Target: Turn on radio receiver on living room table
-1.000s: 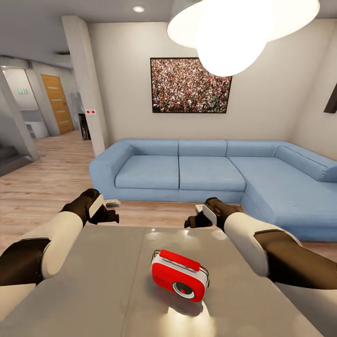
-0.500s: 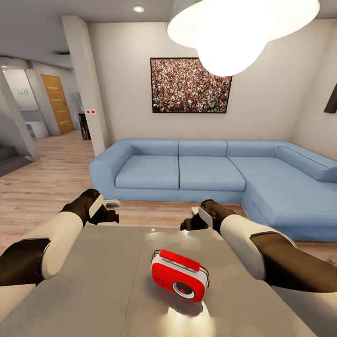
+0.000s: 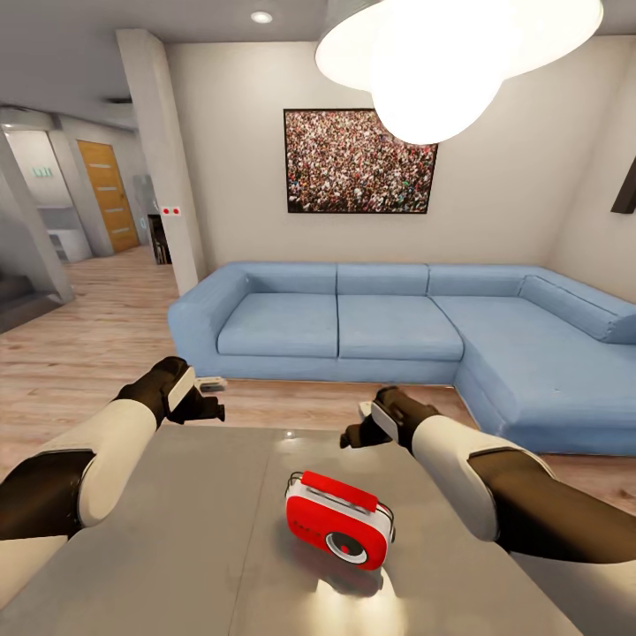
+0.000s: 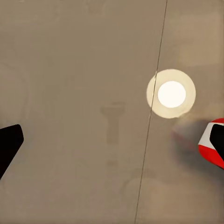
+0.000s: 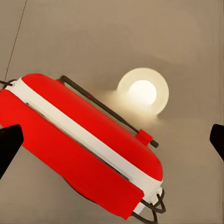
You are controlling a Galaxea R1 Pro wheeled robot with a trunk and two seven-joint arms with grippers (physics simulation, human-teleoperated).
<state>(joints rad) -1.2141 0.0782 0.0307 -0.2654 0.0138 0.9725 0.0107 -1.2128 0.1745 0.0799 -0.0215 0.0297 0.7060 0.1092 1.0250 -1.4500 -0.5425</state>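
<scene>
The red radio receiver (image 3: 340, 521) with white trim lies tilted on the glossy grey table (image 3: 194, 539), its round dial with a red centre facing me. My right gripper (image 3: 358, 435) hovers over the table's far edge just beyond the radio. In the right wrist view the radio (image 5: 88, 154) lies below that gripper (image 5: 112, 140), whose black fingertips (image 5: 9, 142) stand wide apart, open. Off to the radio's far left, my left gripper (image 3: 208, 408) is open over bare table (image 4: 84, 93), and a corner of the radio (image 4: 206, 150) shows in the left wrist view.
A blue L-shaped sofa (image 3: 353, 322) stands close behind the table, wrapping round to the right. The white pendant lamp (image 3: 450, 53) hangs overhead and reflects on the tabletop. A pillar (image 3: 163, 177) and wood floor (image 3: 79, 353) lead left to a hallway with a wooden door (image 3: 108, 194).
My right arm has swung left and a little nearer, bringing its gripper closer to the radio. The left arm, the radio and the camera have stayed still.
</scene>
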